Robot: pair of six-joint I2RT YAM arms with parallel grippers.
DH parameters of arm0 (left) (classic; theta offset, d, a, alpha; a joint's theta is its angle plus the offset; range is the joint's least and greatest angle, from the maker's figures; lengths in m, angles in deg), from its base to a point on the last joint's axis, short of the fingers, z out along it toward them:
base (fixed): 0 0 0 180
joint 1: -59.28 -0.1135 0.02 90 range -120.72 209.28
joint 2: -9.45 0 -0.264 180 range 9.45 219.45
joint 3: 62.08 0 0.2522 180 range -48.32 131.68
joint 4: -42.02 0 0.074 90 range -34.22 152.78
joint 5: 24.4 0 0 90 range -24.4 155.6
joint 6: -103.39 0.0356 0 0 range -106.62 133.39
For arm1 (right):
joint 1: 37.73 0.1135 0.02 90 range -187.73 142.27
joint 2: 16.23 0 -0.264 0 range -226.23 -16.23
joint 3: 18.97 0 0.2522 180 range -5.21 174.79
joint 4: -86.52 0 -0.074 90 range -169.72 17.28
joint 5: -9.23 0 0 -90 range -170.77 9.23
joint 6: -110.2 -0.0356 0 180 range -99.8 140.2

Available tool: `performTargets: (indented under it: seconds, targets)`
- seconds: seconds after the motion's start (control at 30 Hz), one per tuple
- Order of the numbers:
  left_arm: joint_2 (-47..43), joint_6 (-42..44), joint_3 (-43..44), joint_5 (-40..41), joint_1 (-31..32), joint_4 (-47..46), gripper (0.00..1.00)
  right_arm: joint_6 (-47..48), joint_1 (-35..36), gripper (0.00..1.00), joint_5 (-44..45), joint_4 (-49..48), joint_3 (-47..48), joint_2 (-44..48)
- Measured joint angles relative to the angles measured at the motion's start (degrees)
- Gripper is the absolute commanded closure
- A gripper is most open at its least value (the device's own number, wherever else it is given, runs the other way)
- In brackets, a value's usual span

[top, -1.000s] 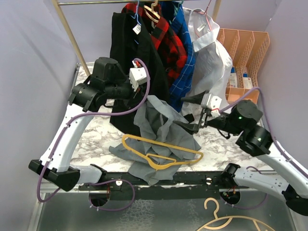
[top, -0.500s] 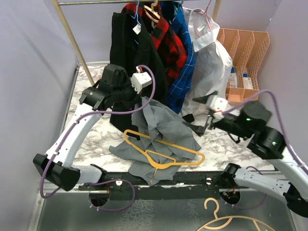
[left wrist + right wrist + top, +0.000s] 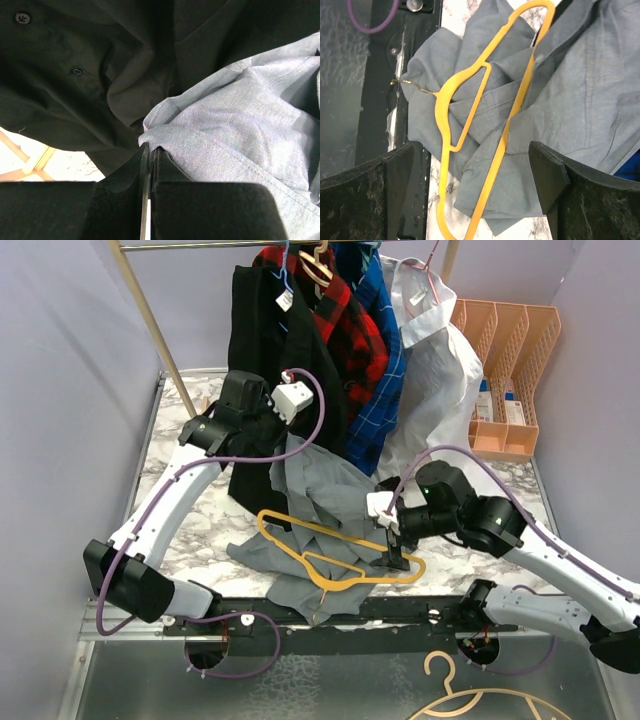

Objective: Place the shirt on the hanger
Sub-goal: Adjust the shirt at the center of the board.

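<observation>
From above we see the hanger [image 3: 340, 552] lying flat on top of the shirt [image 3: 325, 502]. Its long bar runs from far-left to near-right, and its hook is aimed at the near edge of the marble table [image 3: 190, 530]. The shirt is bunched beneath the hanger, and one part of it rises behind the hanger's left end, up to the left gripper [image 3: 283, 433].

That view buries the left fingertips in cloth, so we turn to the left wrist view. There the left gripper [image 3: 149, 160] has its jaws pressed together on a folded edge of the shirt [image 3: 240, 115], with the black garment [image 3: 100, 65] hanging right behind it.

The right gripper [image 3: 398, 540] hangs over the hanger's right end, and from above we cannot read its jaws. The right wrist view shows this gripper [image 3: 475, 160] with jaws spread wide, holding nothing, and the hanger [image 3: 470, 71] framed between them. There too we make out the thin metal hook, and grey folds showing through the hanger's triangular frame.
</observation>
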Motion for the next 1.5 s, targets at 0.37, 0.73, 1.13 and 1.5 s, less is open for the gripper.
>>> performTargets:
  seconds: [0.37, 0.73, 1.13, 1.5]
  targets:
    - [1.1, -0.5, 0.9, 0.6, -0.1, -0.4, 1.0, 4.5, 3.3, 0.03, 5.4, -12.9, -5.9, 1.3]
    - [0.3, -1.3, 1.0, 0.8, -0.5, 0.0, 1.0, 4.4, 26.3, 0.02, 40.1, -47.5, -6.9, -16.6]
    - [-4.4, -2.0, -0.3, -0.4, -2.3, 0.7, 1.0, 12.5, 26.6, 0.55, 72.4, -76.4, -5.4, -36.1]
    - [-5.9, -1.0, -1.4, -3.0, -2.7, 2.2, 1.0, 22.0, 24.1, 0.61, 81.1, -88.5, -9.0, -28.7]
